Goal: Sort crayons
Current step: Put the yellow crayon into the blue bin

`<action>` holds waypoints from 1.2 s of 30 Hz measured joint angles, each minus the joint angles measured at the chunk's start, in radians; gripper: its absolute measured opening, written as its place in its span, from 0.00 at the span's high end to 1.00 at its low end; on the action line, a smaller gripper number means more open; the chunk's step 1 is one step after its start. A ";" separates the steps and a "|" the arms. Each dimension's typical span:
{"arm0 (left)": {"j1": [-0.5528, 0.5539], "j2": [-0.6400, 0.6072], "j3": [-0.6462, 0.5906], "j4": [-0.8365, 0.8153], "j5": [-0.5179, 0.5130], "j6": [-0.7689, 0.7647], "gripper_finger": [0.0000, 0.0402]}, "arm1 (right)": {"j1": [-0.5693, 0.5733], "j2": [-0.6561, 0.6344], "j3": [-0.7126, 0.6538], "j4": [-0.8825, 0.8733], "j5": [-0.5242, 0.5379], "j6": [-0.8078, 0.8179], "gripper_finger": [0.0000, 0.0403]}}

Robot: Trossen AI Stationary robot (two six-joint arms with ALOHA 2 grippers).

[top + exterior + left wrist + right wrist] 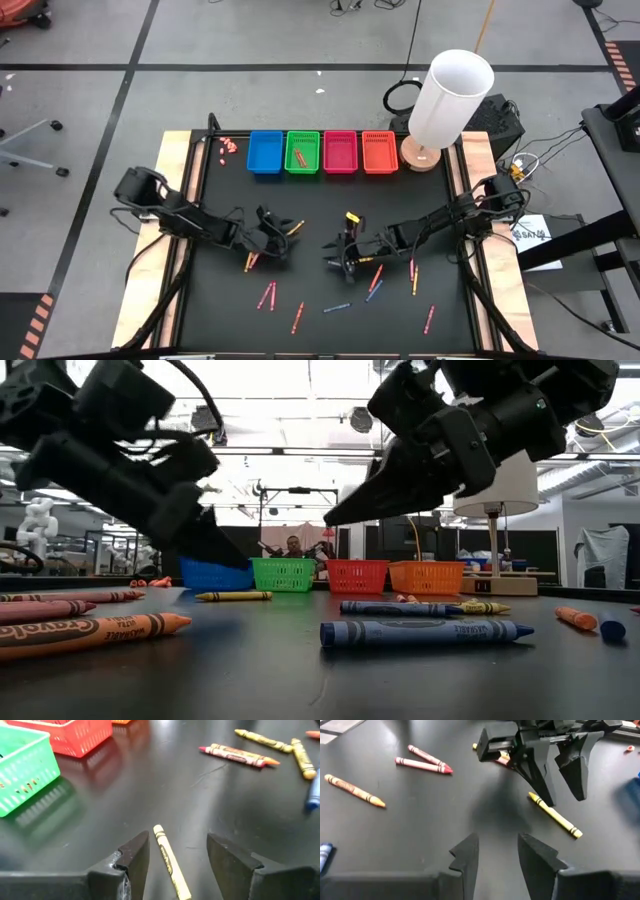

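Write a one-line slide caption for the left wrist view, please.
The open left gripper straddles a yellow crayon lying on the black table, near the green basket.

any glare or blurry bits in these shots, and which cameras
Left wrist view: the green basket and red one reflect in the glossy black table. Low view: the nearest orange crayon is soft, the arms dark against bright ceiling lights. Right wrist view: the left gripper throws a soft shadow.
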 joint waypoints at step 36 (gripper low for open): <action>0.028 0.081 0.038 -0.159 0.000 -0.140 0.97 | 0.000 0.000 -0.027 0.000 0.000 0.004 0.69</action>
